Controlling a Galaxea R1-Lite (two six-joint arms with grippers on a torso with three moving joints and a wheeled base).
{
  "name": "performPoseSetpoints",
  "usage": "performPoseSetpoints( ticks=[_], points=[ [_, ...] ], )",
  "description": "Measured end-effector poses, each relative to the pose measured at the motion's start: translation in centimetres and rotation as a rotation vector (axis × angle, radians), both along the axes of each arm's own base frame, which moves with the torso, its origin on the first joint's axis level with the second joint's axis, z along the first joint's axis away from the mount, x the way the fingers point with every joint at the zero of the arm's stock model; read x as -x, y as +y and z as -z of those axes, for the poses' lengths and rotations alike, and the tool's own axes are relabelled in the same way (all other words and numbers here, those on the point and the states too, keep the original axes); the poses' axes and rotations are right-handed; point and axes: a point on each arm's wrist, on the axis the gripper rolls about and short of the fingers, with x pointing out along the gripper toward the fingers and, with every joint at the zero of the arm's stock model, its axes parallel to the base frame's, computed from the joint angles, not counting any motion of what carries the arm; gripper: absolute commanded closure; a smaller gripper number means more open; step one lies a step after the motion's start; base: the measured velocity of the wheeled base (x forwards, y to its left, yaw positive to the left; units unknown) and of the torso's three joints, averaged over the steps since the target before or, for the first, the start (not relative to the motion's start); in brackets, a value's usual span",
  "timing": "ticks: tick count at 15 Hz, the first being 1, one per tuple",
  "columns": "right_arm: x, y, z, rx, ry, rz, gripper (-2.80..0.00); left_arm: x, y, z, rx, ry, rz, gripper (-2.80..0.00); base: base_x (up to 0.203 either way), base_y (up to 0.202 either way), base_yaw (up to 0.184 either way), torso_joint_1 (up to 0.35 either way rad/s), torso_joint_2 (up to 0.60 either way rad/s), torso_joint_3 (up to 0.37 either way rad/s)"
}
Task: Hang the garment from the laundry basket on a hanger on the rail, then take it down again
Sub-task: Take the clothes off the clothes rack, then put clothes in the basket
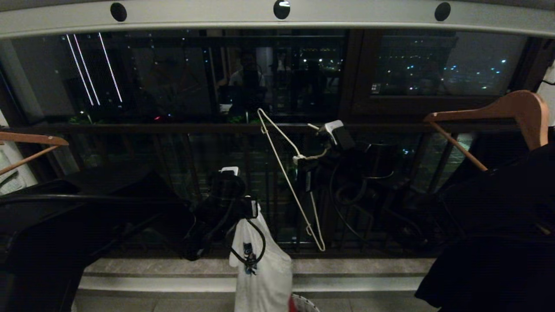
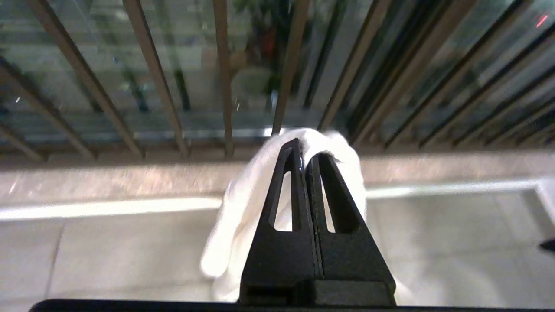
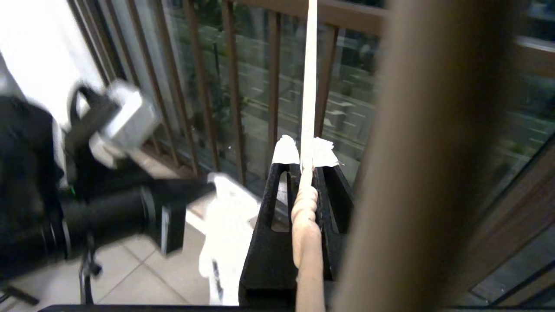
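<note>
Left gripper (image 2: pixel 308 158): jaws pressed together on a fold of the garment (image 1: pixel 262 268), holding it up in front of the balcony bars; in the left wrist view the white cloth bulges over both fingertips.
Right gripper (image 3: pixel 305 167): clamped on the hanger (image 1: pixel 289 177) at its twisted neck, with the wire running up between the fingertips; it holds the hanger tilted, one arm pointing up and the other down, beside the left gripper.
Garment: hangs limp from the left gripper, its lower part dropping toward the laundry basket (image 1: pixel 305 304), whose rim just shows at the floor, where a bit of red cloth (image 1: pixel 293 304) shows beside it.
How the garment will handle: light, soft and floppy, judging by the way it drapes; a pinch holds it, but it will sag and bunch, so the neck opening or a shoulder seam looks the best place to hold it for threading.
How the hanger will handle: thin, stiff wire, probably light and apt to swing; the neck gives the firmest hold.
Wooden hangers (image 1: pixel 498 125): off to either side, with dark clothes on the right one and a light grey garment at the left one.
Rail (image 1: pixel 360 16): overhead, well above both grippers; the hanger is not on it.
</note>
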Motion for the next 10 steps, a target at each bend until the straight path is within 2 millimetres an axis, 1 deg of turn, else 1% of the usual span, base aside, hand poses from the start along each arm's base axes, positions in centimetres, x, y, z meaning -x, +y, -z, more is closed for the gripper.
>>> performPoseSetpoints(
  ticks=[3, 5, 7, 9, 10],
  points=[
    [-0.3, -0.3, -0.3, -0.003, -0.011, 0.029, 0.0, 0.3, -0.7, 1.4, -0.048, 0.03, 0.029, 0.0, 0.0, 0.0, 0.0, 0.0, 0.0, 0.0],
    [-0.5, -0.7, -0.7, -0.005, -0.024, 0.051, 0.0, 0.8, -1.3, 2.4, -0.084, 0.052, 0.056, 0.0, 0.0, 0.0, 0.0, 0.0, 0.0, 0.0],
    [-0.8, -1.3, -1.0, -0.001, -0.028, 0.067, 0.0, 1.5, -2.1, 2.9, -0.115, 0.063, 0.09, 0.0, 0.0, 0.0, 0.0, 0.0, 0.0, 0.0],
    [-1.4, -2.2, -1.5, -0.005, -0.034, 0.094, 0.0, 2.2, -3.0, 3.5, -0.209, 0.077, 0.153, 0.0, 0.0, 0.0, 0.0, 0.0, 0.0, 0.0],
    [-1.5, -2.7, -1.7, -0.004, -0.033, 0.105, 0.0, 2.5, -3.1, 3.8, -0.261, 0.098, 0.179, 0.0, 0.0, 0.0, 0.0, 0.0, 0.0, 0.0]
  ],
)
